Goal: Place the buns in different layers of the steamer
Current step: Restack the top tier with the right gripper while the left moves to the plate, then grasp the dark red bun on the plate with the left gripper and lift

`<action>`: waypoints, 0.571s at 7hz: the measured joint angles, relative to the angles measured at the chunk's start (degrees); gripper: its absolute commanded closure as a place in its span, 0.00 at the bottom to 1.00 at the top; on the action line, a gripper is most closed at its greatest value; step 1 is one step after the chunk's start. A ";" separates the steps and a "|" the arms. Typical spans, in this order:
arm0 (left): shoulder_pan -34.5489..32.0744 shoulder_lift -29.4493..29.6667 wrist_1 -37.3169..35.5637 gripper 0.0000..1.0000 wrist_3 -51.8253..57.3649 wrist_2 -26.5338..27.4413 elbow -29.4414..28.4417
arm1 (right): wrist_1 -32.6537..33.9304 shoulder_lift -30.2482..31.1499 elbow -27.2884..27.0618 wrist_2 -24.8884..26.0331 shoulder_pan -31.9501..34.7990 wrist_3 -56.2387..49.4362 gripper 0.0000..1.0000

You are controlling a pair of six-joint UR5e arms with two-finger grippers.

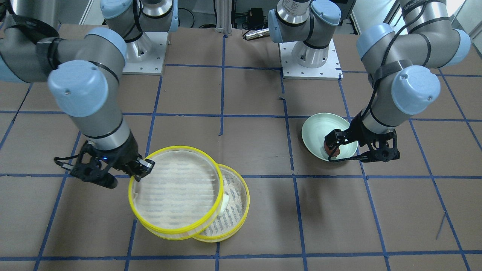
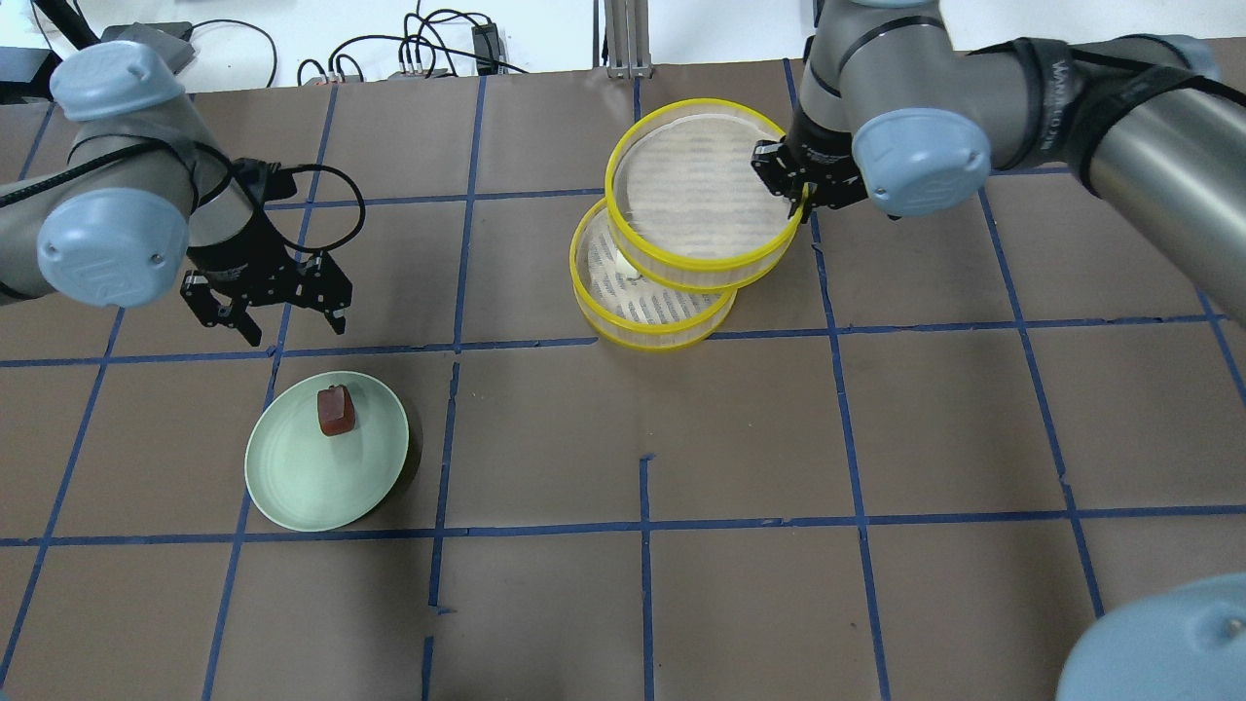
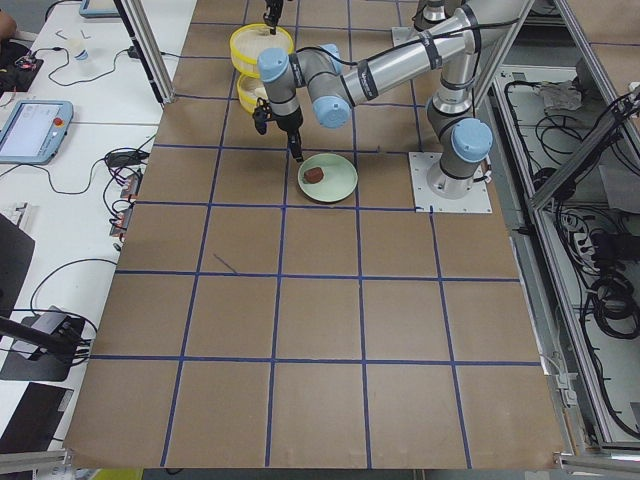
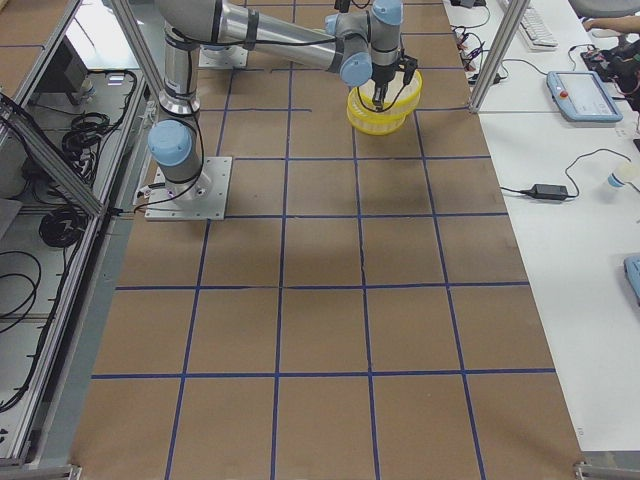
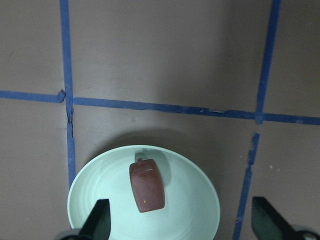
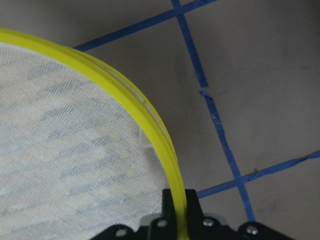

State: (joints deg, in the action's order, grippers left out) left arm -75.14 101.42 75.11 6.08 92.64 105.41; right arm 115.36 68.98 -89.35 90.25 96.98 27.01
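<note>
My right gripper (image 1: pixel 145 165) (image 2: pixel 793 190) is shut on the yellow rim of the upper steamer tray (image 1: pixel 175 188) (image 2: pixel 696 185) and holds it tilted and offset over the lower tray (image 1: pixel 235 210) (image 2: pixel 652 316). The rim (image 6: pixel 125 95) sits between the jaws in the right wrist view. The white bun (image 1: pixel 225 202) (image 2: pixel 623 263) lies in the lower tray, partly covered. The reddish-brown bun (image 2: pixel 336 411) (image 5: pixel 146 186) lies on the pale green plate (image 2: pixel 311 477) (image 5: pixel 190 200). My left gripper (image 2: pixel 282 316) (image 5: pixel 181 222) is open and empty high above the plate.
Brown table covering with a grid of blue tape (image 2: pixel 642 526). The two arm bases (image 1: pixel 310 56) (image 1: pixel 145 49) stand at the robot's edge. Cables (image 2: pixel 428 58) lie beyond the table's far edge.
</note>
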 measured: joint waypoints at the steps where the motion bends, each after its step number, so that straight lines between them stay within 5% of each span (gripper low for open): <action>1: 1.28 0.67 -0.05 0.00 0.05 0.14 2.15 | -0.09 -1.56 1.09 0.52 1.25 1.88 0.86; 4: 1.90 3.88 -2.56 0.05 -1.26 -0.11 5.10 | -0.10 -4.17 1.63 1.27 2.57 2.95 0.86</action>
State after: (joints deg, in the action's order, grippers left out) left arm -73.24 105.30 72.55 4.82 92.54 110.51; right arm 115.26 64.81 -87.72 91.52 99.55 29.96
